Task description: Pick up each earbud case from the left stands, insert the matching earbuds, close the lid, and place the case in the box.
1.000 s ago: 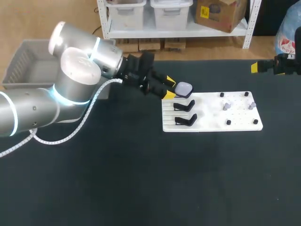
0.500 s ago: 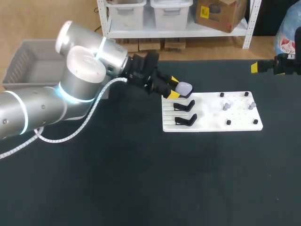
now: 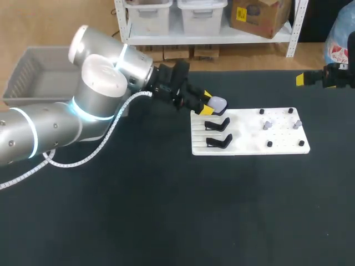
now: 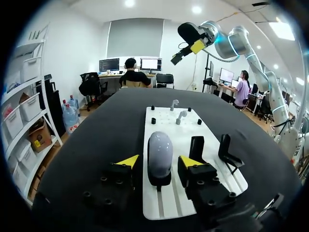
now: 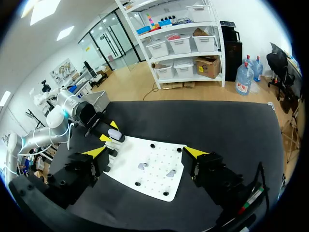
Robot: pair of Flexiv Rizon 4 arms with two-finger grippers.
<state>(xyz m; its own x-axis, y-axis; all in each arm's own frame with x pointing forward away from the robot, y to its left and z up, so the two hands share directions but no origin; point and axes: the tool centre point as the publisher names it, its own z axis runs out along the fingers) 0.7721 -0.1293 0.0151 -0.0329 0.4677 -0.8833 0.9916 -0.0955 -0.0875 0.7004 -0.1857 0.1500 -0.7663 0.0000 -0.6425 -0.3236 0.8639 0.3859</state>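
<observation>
A pale lavender earbud case stands on the rearmost black stand at the left end of the white board. My left gripper straddles it, one yellow tip on each side. A thin gap shows at both tips, so it is open. Two small earbuds sit upright on pegs at the board's right half. My right gripper hangs wide open, high over the far right of the table, with nothing in it.
Two empty black stands sit just in front of the case. Several black pegs dot the board. A grey box rests at the far left, behind my left arm.
My left gripper has slid forward until its tips flank the case, and its fingers have narrowed. The right arm has stayed still.
</observation>
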